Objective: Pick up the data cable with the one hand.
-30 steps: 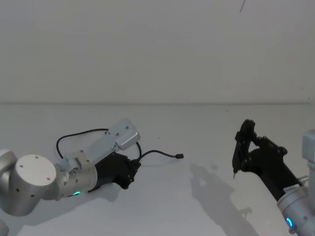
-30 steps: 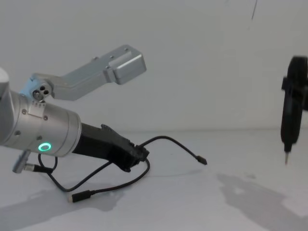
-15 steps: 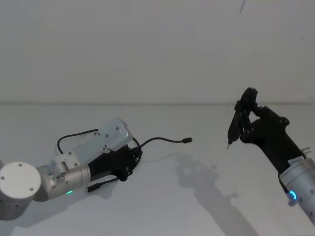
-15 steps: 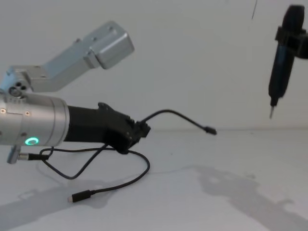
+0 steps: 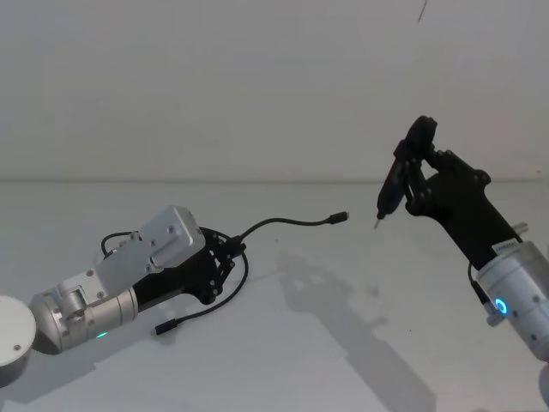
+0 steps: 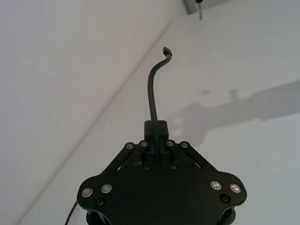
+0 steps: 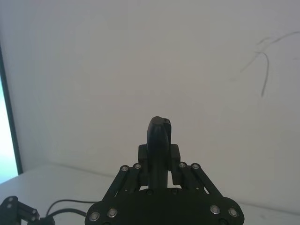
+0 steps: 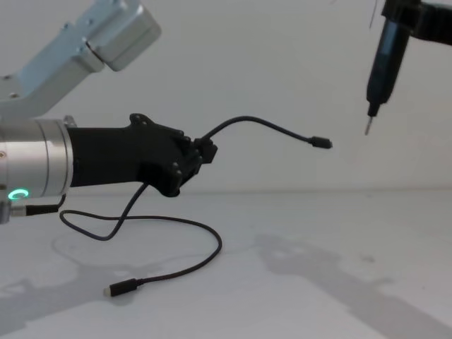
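**Hold status.** Your left gripper (image 8: pixel 203 151) is raised above the table (image 8: pixel 332 282) with its fingers closed tight on the data cable (image 8: pixel 265 126) near one end. A short length juts forward past the fingers and ends in a small plug (image 8: pixel 321 143), which hangs in the air. The longer part drops from the gripper, loops across the table and ends in the silver-tipped plug (image 8: pixel 119 289), which lies flat on the surface.

**Hazards, largest first.**
1. Trailing loop: most of the cable rests on the table, unsupported. If you lift or swing quickly, the loop will probably whip, drag its plug along the surface or catch on the left arm's own body.
2. Slip: the grip is on a thin cord. The hanging weight could pull the cord through the fingers.
3. Tool contact: a forward or rightward move could push the airborne plug into the tool described below.

**Surroundings.**
- The right gripper (image 5: pixel 418 184) is raised on the right and clamped on a slim pen-like tool (image 8: pixel 385 56).
- The tool's pin tip (image 8: pixel 368 128) points downward, near the airborne plug but apart from it.
- Nothing is seen in the space directly above the left gripper.
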